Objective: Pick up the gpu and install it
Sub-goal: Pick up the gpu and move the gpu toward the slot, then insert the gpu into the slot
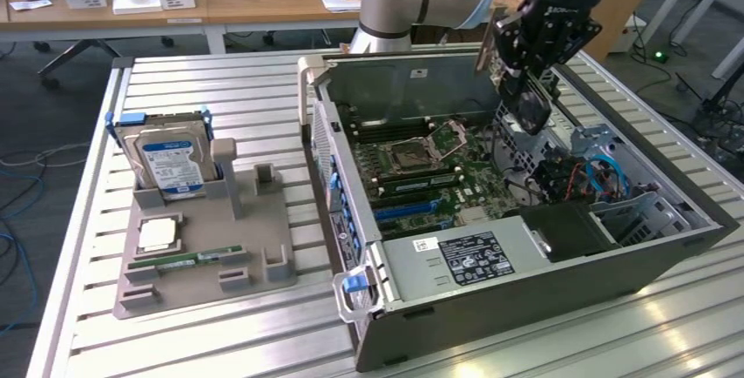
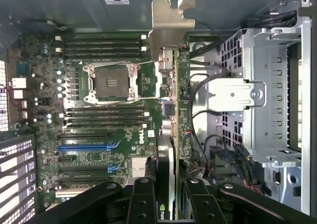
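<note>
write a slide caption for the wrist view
black gripper holding the flat green gpu card with silver bracket edge-on over the green motherboard

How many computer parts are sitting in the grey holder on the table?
3: a hard drive standing at the grey holder's far end, a square chip lying in front of it, and a green memory stick nearest the camera. None looks hidden.

Lab, slatted metal workbench, wooden desks, open computer case

The exterior view looks down aslant on the whole open computer case from farther off; my wrist view peers past my gripper, close onto its motherboard, which both share.
</note>
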Robot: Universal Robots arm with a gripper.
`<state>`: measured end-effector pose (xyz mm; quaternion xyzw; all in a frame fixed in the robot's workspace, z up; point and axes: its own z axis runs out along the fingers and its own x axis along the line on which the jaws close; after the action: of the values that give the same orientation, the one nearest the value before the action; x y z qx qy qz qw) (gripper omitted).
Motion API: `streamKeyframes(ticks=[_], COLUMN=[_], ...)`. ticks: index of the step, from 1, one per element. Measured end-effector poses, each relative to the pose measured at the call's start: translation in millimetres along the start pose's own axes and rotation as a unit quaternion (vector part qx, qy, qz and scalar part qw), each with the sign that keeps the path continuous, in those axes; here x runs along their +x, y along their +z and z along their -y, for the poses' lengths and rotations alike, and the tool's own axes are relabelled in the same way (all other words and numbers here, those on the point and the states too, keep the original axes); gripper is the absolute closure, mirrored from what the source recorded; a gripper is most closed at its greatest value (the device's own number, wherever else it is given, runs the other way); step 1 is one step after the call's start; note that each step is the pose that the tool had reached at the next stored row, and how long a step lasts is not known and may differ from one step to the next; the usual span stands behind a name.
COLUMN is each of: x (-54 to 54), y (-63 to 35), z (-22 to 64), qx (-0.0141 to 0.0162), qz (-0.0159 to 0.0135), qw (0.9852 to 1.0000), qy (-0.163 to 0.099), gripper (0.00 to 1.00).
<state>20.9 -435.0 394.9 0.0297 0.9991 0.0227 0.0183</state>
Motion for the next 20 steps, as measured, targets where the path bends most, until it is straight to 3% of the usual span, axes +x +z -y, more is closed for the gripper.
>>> streamKeyframes(ticks=[9, 20], x=[-2.5, -2.7], y=[6.9, 7.2], z=[0.1, 0.1], qx=[0.0014, 0.0015], qz=[0.0001, 0.0001], qw=[1.0000, 1.0000], qy=[0.000, 0.000], gripper=[0.73, 0.73])
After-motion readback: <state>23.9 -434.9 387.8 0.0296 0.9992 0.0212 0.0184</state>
